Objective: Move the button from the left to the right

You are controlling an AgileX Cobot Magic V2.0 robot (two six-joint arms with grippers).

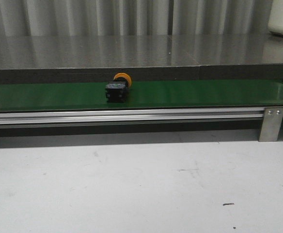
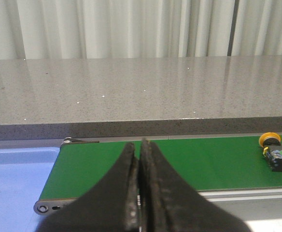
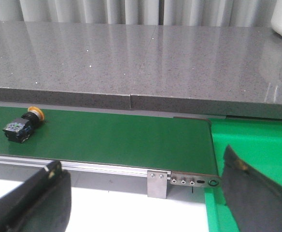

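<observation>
The button [image 1: 117, 88], an orange-yellow cap on a black body with bluish marks, lies on its side on the green conveyor belt [image 1: 195, 93], left of the middle. It also shows in the left wrist view [image 2: 277, 153] and in the right wrist view [image 3: 21, 126]. Neither gripper shows in the front view. My left gripper [image 2: 140, 143] is shut and empty, near the belt's left end, well apart from the button. My right gripper [image 3: 142, 164] is wide open and empty, near the belt's right end, far from the button.
A grey stone counter [image 1: 141, 51] runs behind the belt, an aluminium rail [image 1: 132, 116] along its front. A blue bin [image 2: 15, 179] sits at the belt's left end, a green bin [image 3: 257, 145] at its right end. The white table [image 1: 141, 189] lies in front.
</observation>
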